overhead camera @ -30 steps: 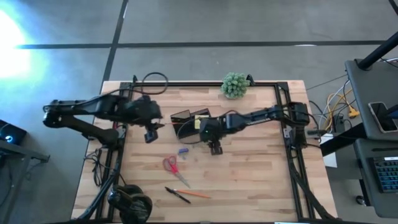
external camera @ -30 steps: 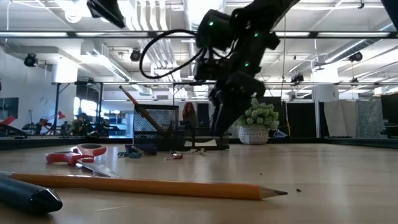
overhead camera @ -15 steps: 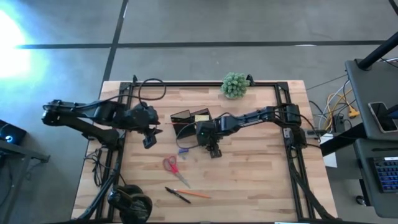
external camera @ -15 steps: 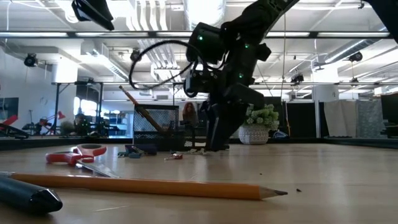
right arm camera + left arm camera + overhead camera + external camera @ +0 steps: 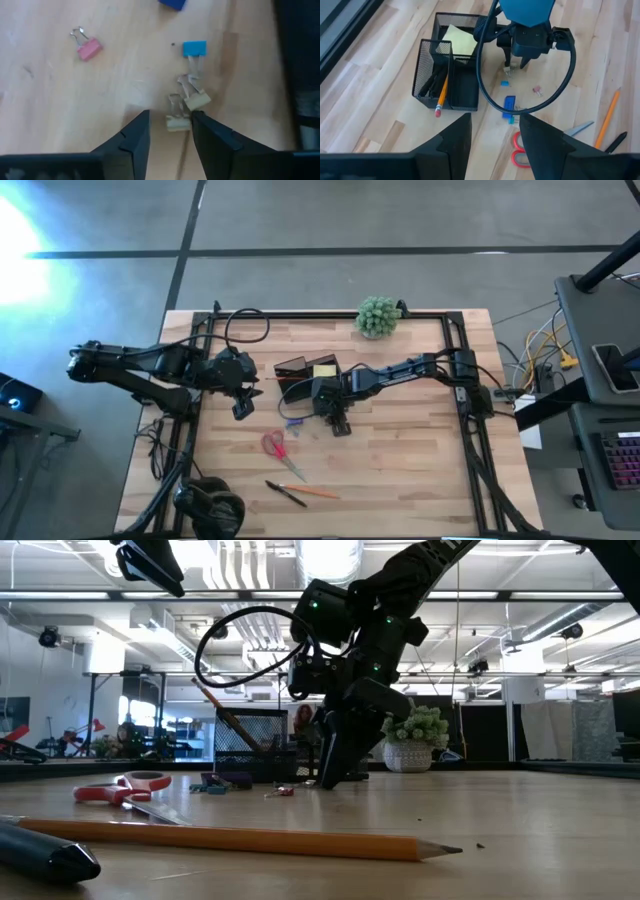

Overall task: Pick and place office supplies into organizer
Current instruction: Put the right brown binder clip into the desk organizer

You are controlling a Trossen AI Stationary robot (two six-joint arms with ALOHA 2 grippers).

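Beige binder clip [image 5: 178, 121] sits between the right gripper [image 5: 170, 131] fingers, apart, just beside the organizer [image 5: 451, 70].
Left gripper [image 5: 492, 137] hovers, fingers apart, empty, likely waiting its turn.

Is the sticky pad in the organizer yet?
In: the yellow sticky pad lies inside a compartment of the black mesh organizer.

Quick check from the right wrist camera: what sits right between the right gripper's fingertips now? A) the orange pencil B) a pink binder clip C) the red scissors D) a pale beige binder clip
D: the right gripper is down over a pale beige binder clip; the pink binder clip lies apart.
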